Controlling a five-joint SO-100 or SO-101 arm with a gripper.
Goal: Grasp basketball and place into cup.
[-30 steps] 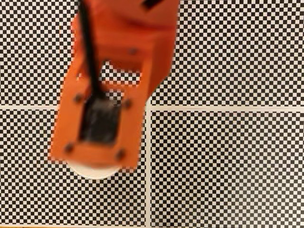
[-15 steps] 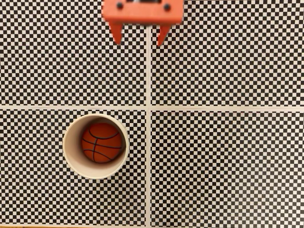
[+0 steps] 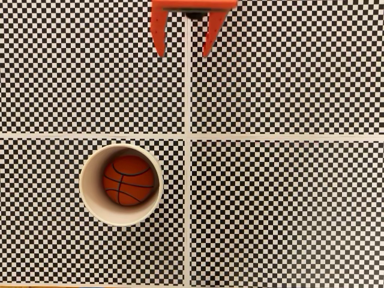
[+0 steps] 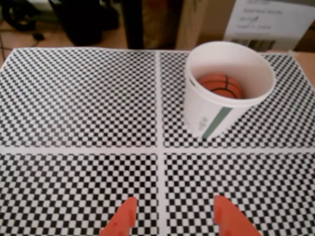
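Orange with thin black lines, the basketball (image 3: 128, 180) sat down inside the cup (image 3: 87, 195), low against the bottom. That looked like the end of the job, because the ball was where it was meant to go. It lay a little off to one side of the cup's round floor, with pale wall showing around it.

In the wrist view the cup (image 4: 206, 110) stood upright on the checkered mat (image 4: 74, 98), and the basketball (image 4: 222, 86) showed below the rim. A green stripe ran down the cup's side.

The gripper (image 3: 183, 48) hung well away from the cup, up at the top edge of the fixed view. Its two orange fingers were spread apart with nothing between them. In the wrist view the gripper (image 4: 173, 214) pointed at bare mat, with the cup off ahead of it and to the right.

Nothing stood between the gripper and the cup. Beyond the cup, past the far edge of the mat, were dark shapes and a cardboard box (image 4: 268, 22) with a label, too blurry to read.
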